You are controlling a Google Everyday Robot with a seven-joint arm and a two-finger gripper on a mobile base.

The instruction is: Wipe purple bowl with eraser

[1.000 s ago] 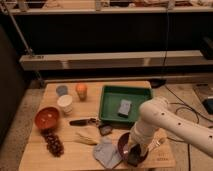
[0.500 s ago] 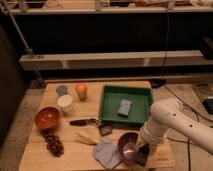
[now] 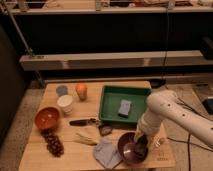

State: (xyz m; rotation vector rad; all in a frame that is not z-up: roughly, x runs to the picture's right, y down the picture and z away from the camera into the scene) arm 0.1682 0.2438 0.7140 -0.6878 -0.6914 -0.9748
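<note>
The purple bowl [image 3: 129,148] sits near the table's front edge, right of centre. My gripper [image 3: 141,146] reaches down into the right part of the bowl, at the end of the white arm [image 3: 162,112] that comes in from the right. It is shut on the eraser [image 3: 139,150], a small dark block pressed against the bowl's inside. The arm's wrist hides the bowl's right rim.
A grey-blue cloth [image 3: 107,152] lies just left of the bowl. A green tray [image 3: 111,107] holds a grey-blue block [image 3: 124,107]. An orange-red bowl [image 3: 47,118], grapes [image 3: 53,143], a white cup [image 3: 65,103], an orange [image 3: 81,90] and a dark tool [image 3: 82,121] lie to the left.
The gripper with the eraser has moved a short way at the bowl's right side. More of the bowl's inside shows now. The bowl has stayed in place.
</note>
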